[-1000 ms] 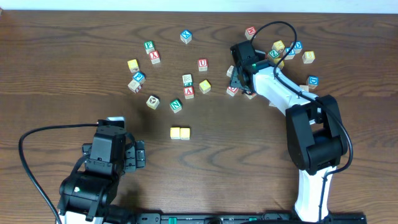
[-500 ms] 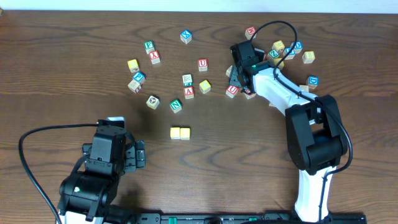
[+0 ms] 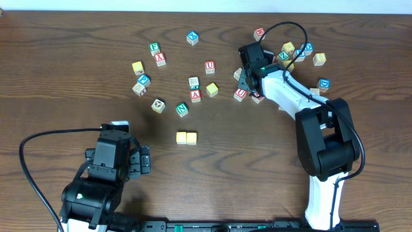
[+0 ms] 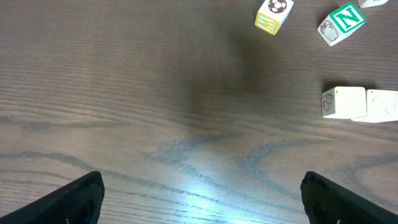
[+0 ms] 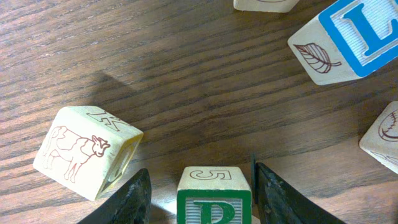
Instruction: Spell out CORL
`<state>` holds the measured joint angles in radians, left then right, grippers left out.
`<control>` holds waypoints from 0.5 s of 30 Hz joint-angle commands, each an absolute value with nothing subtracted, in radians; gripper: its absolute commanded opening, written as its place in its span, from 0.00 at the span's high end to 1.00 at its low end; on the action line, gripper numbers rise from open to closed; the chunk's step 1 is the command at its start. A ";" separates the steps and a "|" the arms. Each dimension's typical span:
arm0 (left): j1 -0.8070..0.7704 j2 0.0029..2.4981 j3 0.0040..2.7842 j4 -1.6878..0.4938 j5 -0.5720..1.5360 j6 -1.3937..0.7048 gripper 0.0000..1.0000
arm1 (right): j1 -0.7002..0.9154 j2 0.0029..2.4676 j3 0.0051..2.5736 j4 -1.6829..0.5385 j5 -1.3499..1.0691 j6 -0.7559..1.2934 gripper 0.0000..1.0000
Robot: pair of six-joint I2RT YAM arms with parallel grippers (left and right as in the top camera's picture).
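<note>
Two plain yellow cubes [image 3: 181,137] [image 3: 192,137] sit side by side at mid table; they also show in the left wrist view [image 4: 344,102] [image 4: 384,104]. My right gripper [image 3: 247,82] is low over the cube cluster at the back right. In the right wrist view its fingers [image 5: 202,200] are open on either side of the white cube with the green R [image 5: 214,186], which stands on the table; the right finger is very close to it. The blue L cube [image 5: 356,32] lies just ahead. My left gripper [image 3: 147,161] [image 4: 202,205] is open and empty near the front left.
A cow-picture cube [image 5: 87,150] lies left of the right fingers. Several other letter cubes are scattered across the back, among them the green N cube [image 3: 182,109] [image 4: 341,22] and a football-picture cube [image 4: 272,15]. Red-lettered cubes [image 3: 240,94] sit beside the right gripper.
My right gripper has shifted slightly among the cubes, and a red-lettered cube beside it now shows more fully. The left arm has not moved.
</note>
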<state>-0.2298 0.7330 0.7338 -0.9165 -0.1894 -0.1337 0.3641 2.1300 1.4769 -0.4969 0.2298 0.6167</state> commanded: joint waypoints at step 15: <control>-0.226 0.733 0.736 -0.919 -0.192 -0.143 0.01 | 0.368 2.134 1.469 -0.502 0.233 0.613 0.71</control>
<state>-0.2298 0.7330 0.7338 -0.9165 -0.1894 -0.1337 0.3641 2.1300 1.4765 -0.5007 0.2276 0.6170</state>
